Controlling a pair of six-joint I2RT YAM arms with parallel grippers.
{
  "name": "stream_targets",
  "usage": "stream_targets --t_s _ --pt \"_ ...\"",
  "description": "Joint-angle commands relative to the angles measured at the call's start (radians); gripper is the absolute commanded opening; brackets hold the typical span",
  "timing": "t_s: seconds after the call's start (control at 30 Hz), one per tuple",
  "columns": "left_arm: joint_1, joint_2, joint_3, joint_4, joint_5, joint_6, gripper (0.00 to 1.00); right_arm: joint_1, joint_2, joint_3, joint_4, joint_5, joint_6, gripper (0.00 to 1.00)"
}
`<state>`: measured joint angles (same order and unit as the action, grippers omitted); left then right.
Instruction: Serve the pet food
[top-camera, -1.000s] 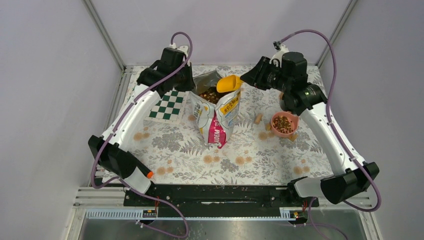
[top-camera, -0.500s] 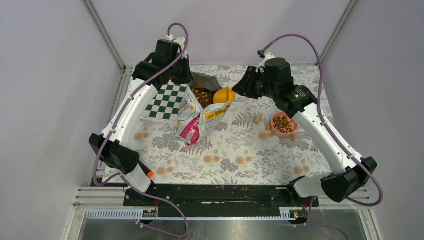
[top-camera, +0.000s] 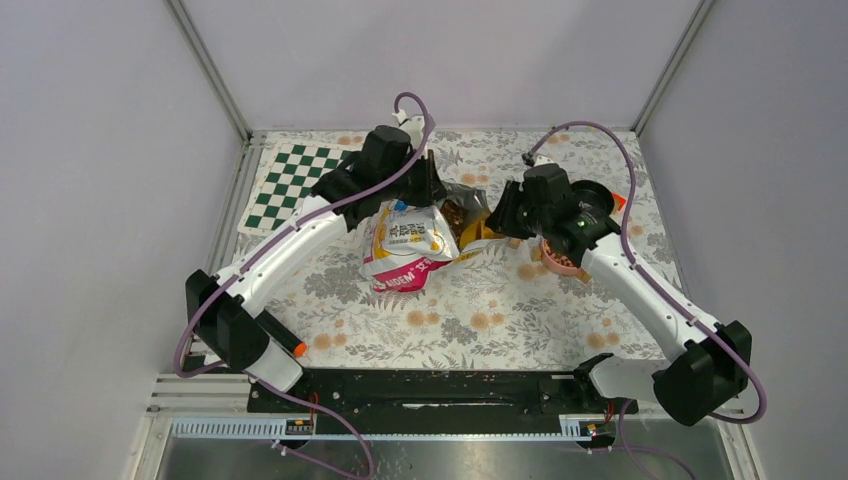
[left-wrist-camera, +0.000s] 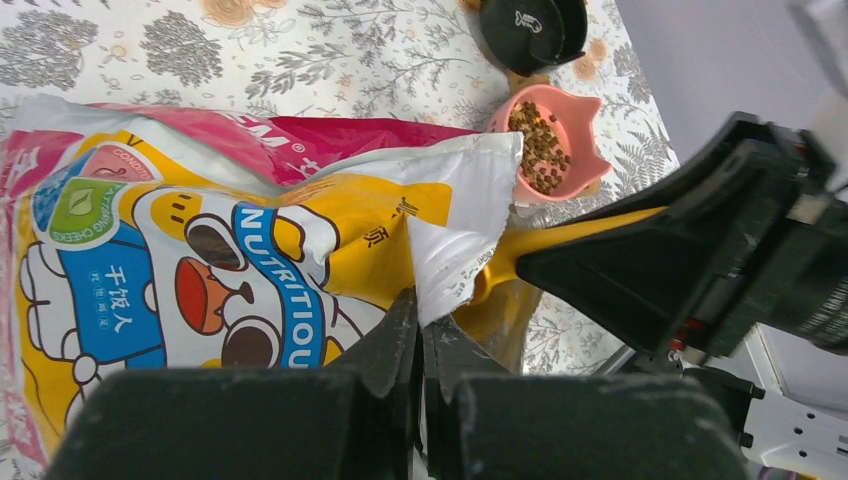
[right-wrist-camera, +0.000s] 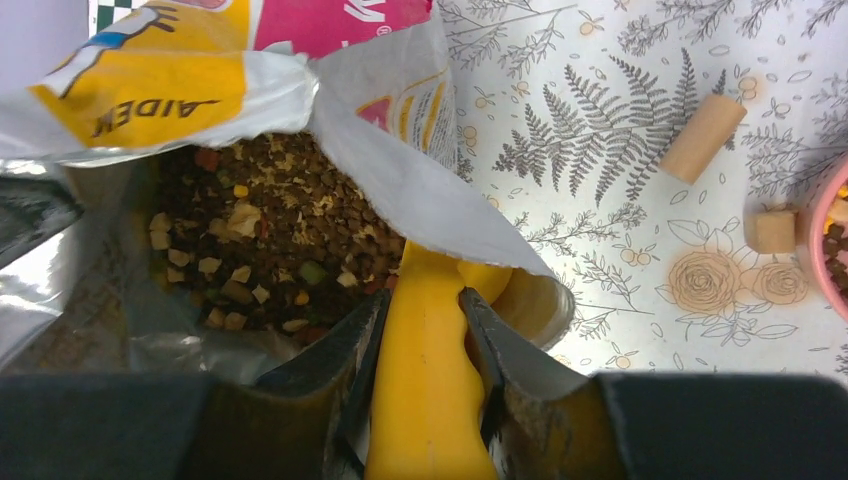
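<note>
The yellow pet food bag (top-camera: 405, 248) leans low at the table's middle, its mouth facing right. My left gripper (left-wrist-camera: 420, 312) is shut on the torn white rim of the bag (left-wrist-camera: 200, 250). Brown pet food (right-wrist-camera: 270, 230) fills the open mouth. My right gripper (right-wrist-camera: 425, 310) is shut on the handle of a yellow scoop (right-wrist-camera: 430, 390), whose cup is tucked under the bag's flap at the mouth. A pink bowl (left-wrist-camera: 550, 145) holding some kibble stands right of the bag, half hidden under my right arm in the top view.
A green-and-white checkered board (top-camera: 290, 185) lies at the back left. Tan cork pieces (right-wrist-camera: 703, 137) lie on the flowered cloth between the bag and the pink bowl (right-wrist-camera: 835, 240). Metal frame posts stand at the back corners.
The bag has tipped from upright to leaning low and moved right. My left arm swung right off the checkered board with the rim. The right arm lowered the scoop into the bag's mouth.
</note>
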<state>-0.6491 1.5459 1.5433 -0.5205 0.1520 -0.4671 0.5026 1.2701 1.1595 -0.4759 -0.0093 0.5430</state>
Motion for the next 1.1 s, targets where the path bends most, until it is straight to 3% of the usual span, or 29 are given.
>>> stream_targets --t_s 0.0,0.23,0.67,1.07 --pt "-0.015 -0.03 -0.023 0.053 0.033 -0.033 0.0 -0.024 -0.036 -0.121 0.182 0.016 0.054 0.0" --pt "-0.015 0.003 0.064 0.0 0.008 0.008 0.0 -0.024 0.034 -0.279 0.459 -0.151 0.18 0.0" --pt "-0.015 0.074 0.188 -0.047 0.014 0.016 0.0 -0.024 0.228 -0.334 0.918 -0.435 0.445 0.0" --pt "0.01 0.029 0.214 -0.086 -0.034 0.024 0.0 -0.098 0.014 -0.394 0.989 -0.463 0.581 0.0"
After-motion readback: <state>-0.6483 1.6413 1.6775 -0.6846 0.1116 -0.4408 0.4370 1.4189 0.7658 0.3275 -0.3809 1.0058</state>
